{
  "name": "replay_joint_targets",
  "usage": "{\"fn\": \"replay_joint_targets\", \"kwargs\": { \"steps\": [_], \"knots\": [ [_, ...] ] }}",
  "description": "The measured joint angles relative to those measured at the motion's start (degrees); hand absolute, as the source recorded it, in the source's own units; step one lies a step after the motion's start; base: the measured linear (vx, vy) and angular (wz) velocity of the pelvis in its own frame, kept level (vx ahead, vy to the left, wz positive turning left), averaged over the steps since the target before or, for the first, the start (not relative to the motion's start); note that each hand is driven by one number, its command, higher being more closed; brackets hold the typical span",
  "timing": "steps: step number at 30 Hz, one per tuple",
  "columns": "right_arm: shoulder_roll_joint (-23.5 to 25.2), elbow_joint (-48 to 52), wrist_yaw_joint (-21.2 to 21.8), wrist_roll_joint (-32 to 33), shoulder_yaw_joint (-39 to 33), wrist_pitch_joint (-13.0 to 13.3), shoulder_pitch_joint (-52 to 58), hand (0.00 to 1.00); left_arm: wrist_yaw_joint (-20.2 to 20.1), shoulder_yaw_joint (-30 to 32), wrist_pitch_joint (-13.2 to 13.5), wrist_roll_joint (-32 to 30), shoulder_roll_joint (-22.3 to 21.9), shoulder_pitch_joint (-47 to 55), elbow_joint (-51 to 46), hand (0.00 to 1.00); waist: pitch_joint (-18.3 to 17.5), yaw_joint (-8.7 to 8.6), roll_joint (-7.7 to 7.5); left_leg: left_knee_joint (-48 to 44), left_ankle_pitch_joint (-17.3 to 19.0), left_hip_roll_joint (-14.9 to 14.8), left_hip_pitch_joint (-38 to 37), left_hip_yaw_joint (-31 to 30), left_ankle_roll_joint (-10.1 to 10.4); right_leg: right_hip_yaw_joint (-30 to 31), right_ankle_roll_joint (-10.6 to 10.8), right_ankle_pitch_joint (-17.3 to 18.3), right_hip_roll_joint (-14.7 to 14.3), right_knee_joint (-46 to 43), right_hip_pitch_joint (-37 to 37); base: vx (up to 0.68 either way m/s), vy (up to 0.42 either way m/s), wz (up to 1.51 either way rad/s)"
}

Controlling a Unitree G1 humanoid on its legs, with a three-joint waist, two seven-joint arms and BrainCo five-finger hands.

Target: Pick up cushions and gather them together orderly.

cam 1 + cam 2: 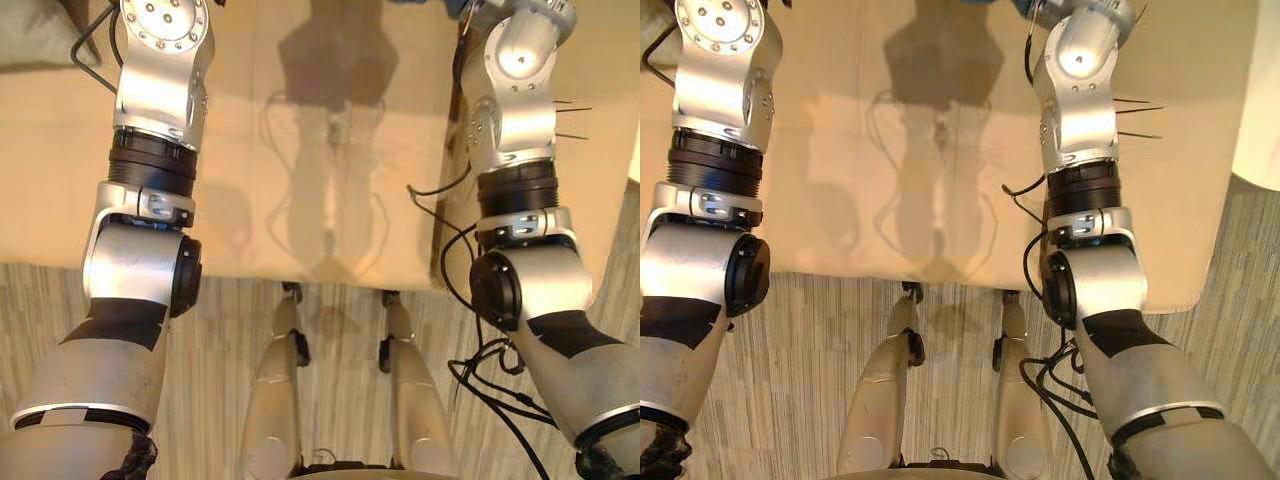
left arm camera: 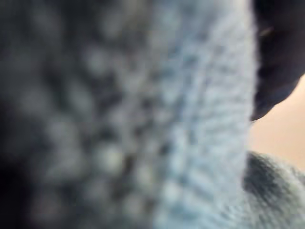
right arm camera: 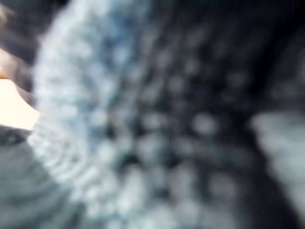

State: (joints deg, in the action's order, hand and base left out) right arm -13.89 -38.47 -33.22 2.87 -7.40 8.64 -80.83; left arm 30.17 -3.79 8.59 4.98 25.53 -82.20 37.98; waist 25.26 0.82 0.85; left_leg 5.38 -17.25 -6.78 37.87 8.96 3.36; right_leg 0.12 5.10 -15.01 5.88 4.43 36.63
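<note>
A blue-grey knitted cushion (image 2: 143, 119) lies right up against the left wrist camera, and the same knit (image 3: 143, 133) against the right wrist camera. A sliver of blue cushion (image 1: 985, 4) shows at the far edge between the arms. Both arms reach forward over a beige upholstered surface (image 1: 330, 150): the left arm (image 1: 150, 200) on the left, the right arm (image 1: 520, 200) on the right. A dark part of the left hand (image 2: 276, 57) shows beside the knit. Both hands lie past the far edge of the eye views, against the cushion.
The beige surface ends in a front edge (image 1: 330, 272) just ahead of me, with striped grey floor (image 1: 340, 330) below it. A grey cushion corner (image 1: 40, 30) sits at the far left. A pale object (image 1: 1260, 100) stands at the right edge.
</note>
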Motion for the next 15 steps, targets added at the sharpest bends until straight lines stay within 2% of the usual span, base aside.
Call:
{"fn": "replay_joint_targets", "kwargs": {
  "steps": [4, 7, 12, 15],
  "knots": [
    [-0.2, -3.7, 2.6, 2.7, 0.8, -0.8, 0.8, 0.00, -1.8, 1.0, 0.1, 1.2, -1.0, 2.2, 3.5, 0.00, 0.9, 0.01, 0.06, 0.0, -0.3, 0.1, 1.5, -0.4, 0.4, -0.8, 0.0, 0.0, 0.1, 0.0, 1.1, 0.03, 0.053, 0.07],
    [0.2, -3.7, 5.2, 3.9, 3.2, -2.1, 6.0, 0.00, -4.0, 4.1, 0.1, 3.4, -5.8, 9.2, 5.1, 0.00, 0.9, 0.04, 0.06, 0.0, -0.3, -0.1, 1.7, -0.3, 0.4, -1.4, -0.1, 0.2, 0.0, -0.4, 1.2, 0.02, 0.071, 0.04],
    [2.2, -3.6, 8.2, 5.8, 5.0, -2.7, 15.8, 0.00, -6.1, 4.5, -0.6, 3.4, -11.2, 19.7, 5.5, 0.00, 0.9, 0.04, 0.06, 0.0, -0.2, -0.4, 1.3, -0.3, 0.4, -1.5, -0.3, 2.4, -0.3, -4.2, 2.5, -0.02, 0.073, 0.01],
    [2.8, -3.0, 10.1, 6.2, 5.4, -2.7, 19.4, 0.00, -7.2, 4.5, -0.6, 3.4, -11.3, 22.0, 5.4, 0.00, 0.9, 0.03, 0.06, 0.0, 0.0, -0.6, 0.6, 0.0, 0.7, -1.4, -0.3, 3.3, -0.2, -6.4, 2.9, -0.05, 0.051, -0.01]
  ]
}}
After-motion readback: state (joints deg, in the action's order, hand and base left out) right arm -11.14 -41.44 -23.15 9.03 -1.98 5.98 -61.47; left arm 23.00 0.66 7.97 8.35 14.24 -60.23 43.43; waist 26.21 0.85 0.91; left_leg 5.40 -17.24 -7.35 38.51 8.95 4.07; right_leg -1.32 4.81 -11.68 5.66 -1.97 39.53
